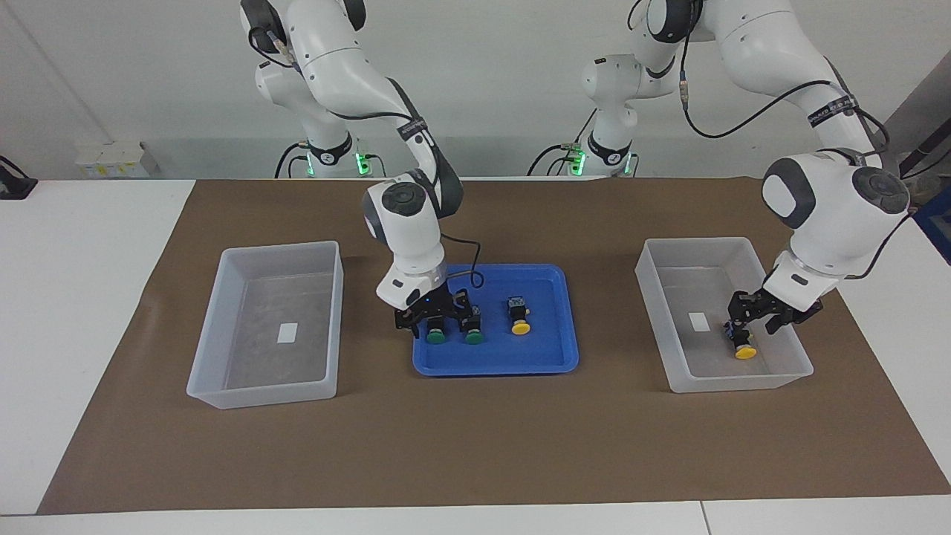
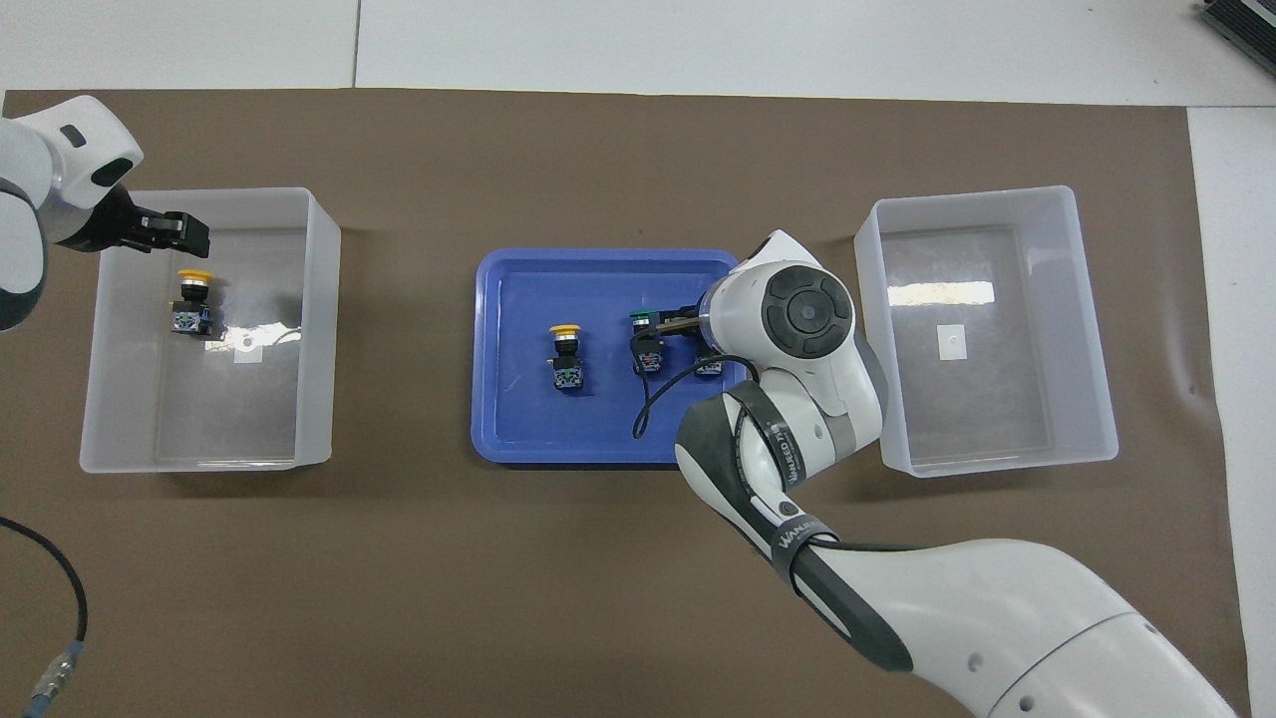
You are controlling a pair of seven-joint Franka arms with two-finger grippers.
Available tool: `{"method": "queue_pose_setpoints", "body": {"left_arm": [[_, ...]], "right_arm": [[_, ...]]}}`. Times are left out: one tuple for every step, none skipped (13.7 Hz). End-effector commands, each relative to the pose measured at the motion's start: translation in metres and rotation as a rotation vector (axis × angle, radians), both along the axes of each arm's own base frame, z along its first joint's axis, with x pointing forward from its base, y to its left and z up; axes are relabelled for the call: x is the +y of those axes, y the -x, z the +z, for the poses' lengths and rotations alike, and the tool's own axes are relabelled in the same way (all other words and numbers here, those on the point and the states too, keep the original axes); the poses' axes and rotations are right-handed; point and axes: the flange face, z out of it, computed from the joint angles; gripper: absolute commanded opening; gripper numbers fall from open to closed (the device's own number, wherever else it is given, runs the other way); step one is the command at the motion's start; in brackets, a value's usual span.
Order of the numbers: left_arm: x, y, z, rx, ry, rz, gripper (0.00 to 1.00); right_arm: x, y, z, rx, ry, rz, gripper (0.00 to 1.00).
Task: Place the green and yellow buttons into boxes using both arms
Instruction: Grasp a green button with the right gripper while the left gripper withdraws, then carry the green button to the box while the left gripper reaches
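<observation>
Two green buttons (image 1: 436, 335) (image 1: 473, 336) and a yellow button (image 1: 520, 322) lie in a row in the blue tray (image 1: 550, 349). My right gripper (image 1: 433, 316) is low over the tray, open, with its fingers on either side of the green button nearest the right arm's end. In the overhead view its wrist hides that button; the other green one (image 2: 646, 344) shows. A second yellow button (image 1: 744, 348) (image 2: 189, 299) lies free in the box (image 1: 691, 282) at the left arm's end. My left gripper (image 1: 765, 316) (image 2: 179, 232) is open, just above it.
The second box (image 1: 260, 357) (image 2: 997, 399) stands at the right arm's end of the table and holds only its white label. Brown paper covers the table. A black cable (image 2: 60, 598) hangs from the left arm.
</observation>
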Motion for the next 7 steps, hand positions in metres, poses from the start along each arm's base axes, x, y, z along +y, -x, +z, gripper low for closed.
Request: {"method": "queue_pose_setpoints", "body": {"left_arm": [[-0.070,0.002,0.012,0.029,-0.003,0.066,0.65],[-0.103,0.005,0.013,0.028,0.001,0.095,0.65],[-0.132,0.010,0.014,0.026,0.005,0.127,0.65],[-0.153,0.013,0.015,0.020,0.019,0.158,0.65],[-0.179,0.017,0.015,0.014,0.048,0.185,0.64],[-0.199,0.021,0.013,0.001,0.068,0.204,0.63],[-0.220,0.027,0.010,-0.008,0.076,0.208,0.63]], "right_arm": [[0.005,0.003,-0.002,-0.009,0.003,-0.008,0.86],[0.005,0.002,-0.002,-0.013,0.009,-0.002,0.80],[0.004,0.003,-0.004,-0.011,0.015,0.000,0.76],[0.003,0.005,-0.008,-0.006,0.017,0.001,0.72],[0.003,0.006,-0.008,-0.005,0.018,0.001,0.68],[0.002,0.006,-0.008,-0.005,0.018,0.001,0.67],[0.002,0.006,-0.009,-0.003,0.019,0.001,0.65]]}}
